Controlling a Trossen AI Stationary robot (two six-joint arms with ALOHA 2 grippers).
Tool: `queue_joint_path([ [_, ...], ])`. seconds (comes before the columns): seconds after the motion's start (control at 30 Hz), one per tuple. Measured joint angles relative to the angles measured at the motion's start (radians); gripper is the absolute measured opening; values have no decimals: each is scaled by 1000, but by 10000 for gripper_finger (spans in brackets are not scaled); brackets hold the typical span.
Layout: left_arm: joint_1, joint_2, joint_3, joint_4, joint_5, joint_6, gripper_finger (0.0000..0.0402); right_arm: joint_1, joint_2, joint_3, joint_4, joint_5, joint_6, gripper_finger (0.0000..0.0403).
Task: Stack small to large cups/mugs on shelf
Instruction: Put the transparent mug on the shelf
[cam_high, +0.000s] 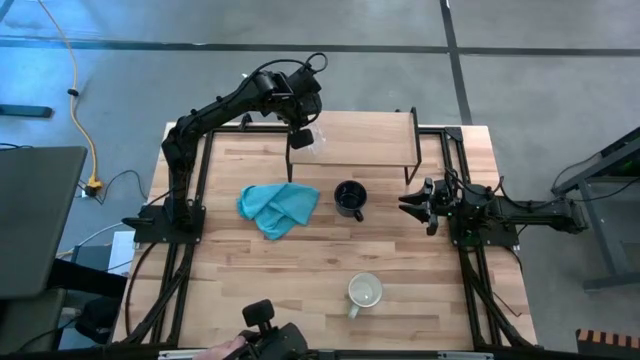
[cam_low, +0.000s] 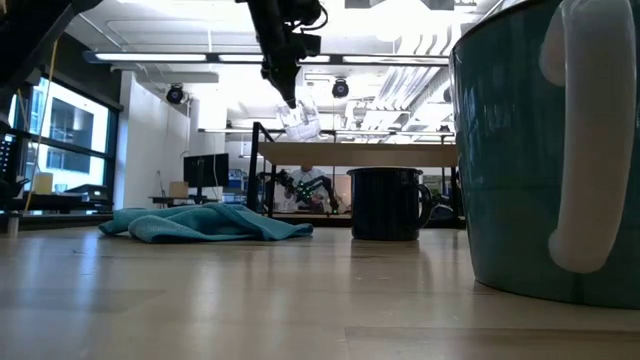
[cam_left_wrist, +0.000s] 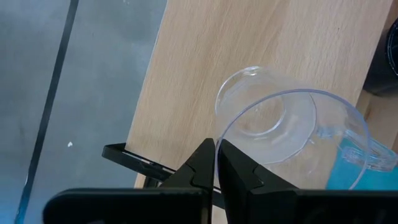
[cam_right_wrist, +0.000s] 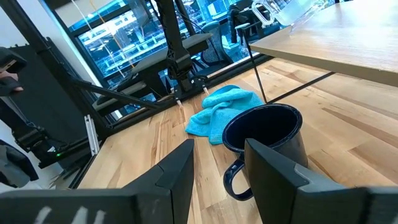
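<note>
High view: the low light-wood shelf on thin black metal legs (cam_high: 370, 140) is taken as the landmark, standing at the far edge of the wooden table (cam_high: 430, 290). The left gripper (cam_high: 303, 137) is held over the shelf's left end, and its fingers are seen clamped on the rim of the small clear glass cup (cam_high: 316, 146). In the left wrist view the two dark fingertips (cam_left_wrist: 202, 165) are pressed together on the thin wall of this cup (cam_left_wrist: 292, 124), which is tilted with its mouth turned towards the camera and the shelf board (cam_left_wrist: 249, 43) behind it. In the low view the cup (cam_low: 300, 122) hangs tilted just above the shelf top (cam_low: 400, 152) (whether it touches the board cannot be told).

The black handled mug (cam_high: 350, 199) stands upright on the table just in front of the shelf, near its middle. A crumpled teal cloth (cam_high: 277, 207) lies in front of the shelf's left end, beside that mug. The teal-green mug with a white handle stands well in front of the shelf, near the table's front edge.

The right gripper (cam_high: 413, 205) waits to the right of the black mug, below the shelf's right end, its fingers spread apart and empty, with the black mug (cam_right_wrist: 264, 143) seen between them in the right wrist view.
</note>
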Motion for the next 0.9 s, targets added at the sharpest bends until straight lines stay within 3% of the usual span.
queue_joint_path([
  [0.9, 0, 0, 0, 22, 12, 0, 10, 0, 0, 0, 0, 0, 0, 134],
])
